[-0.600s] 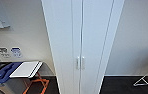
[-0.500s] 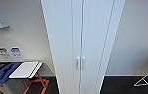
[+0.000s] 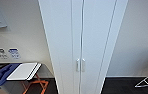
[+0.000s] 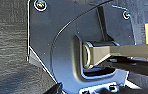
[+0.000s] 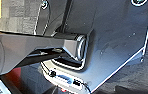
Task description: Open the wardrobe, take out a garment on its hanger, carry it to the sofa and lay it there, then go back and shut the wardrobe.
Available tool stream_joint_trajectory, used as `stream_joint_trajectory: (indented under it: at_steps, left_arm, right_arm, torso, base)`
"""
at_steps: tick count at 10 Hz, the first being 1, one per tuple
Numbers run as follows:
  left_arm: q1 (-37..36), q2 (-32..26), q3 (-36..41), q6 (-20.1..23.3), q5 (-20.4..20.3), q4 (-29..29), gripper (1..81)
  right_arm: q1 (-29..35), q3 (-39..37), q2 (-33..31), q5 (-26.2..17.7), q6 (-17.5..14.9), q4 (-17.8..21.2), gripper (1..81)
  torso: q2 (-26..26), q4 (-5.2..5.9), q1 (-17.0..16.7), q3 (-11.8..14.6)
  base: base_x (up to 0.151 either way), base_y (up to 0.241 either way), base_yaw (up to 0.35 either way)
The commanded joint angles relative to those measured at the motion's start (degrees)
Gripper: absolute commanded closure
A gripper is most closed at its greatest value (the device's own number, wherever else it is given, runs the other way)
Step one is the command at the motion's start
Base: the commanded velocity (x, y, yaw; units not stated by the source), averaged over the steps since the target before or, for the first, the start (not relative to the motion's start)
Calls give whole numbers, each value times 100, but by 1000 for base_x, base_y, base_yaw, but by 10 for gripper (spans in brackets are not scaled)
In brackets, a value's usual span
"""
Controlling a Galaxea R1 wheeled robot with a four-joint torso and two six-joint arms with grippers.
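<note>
Your head camera sat high and close before the wardrobe [image 3: 82, 37], facing its shut doors squarely, handles low in view. Both wrist cameras pointed down at dark floor [image 4: 7, 50] beside the robot's own plate, sharing that flooring.

One wardrobe [image 3: 82, 37] is counted, with two doors and two handles [image 3: 80, 65]; one folding table [image 3: 25, 71] and two wall labels [image 3: 7, 53] are noted.
</note>
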Motion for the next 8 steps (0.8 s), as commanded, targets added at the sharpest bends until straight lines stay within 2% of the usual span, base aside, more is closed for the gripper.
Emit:
stream_joint_trajectory:
  at_steps: [1,8]
  left_arm:
    - [-143,-67,53,31,359,-49,10]
    - [-143,-58,53,31,359,-40,10]
  right_arm:
    - [171,124,-109,-386,-18,-12,10]
    - [171,89,-109,-386,-18,-12,10]
  torso:
    - [0,0,0,-2]
    - [0,0,0,0]
  base:
    - [85,0,0]
    - [89,0,0]
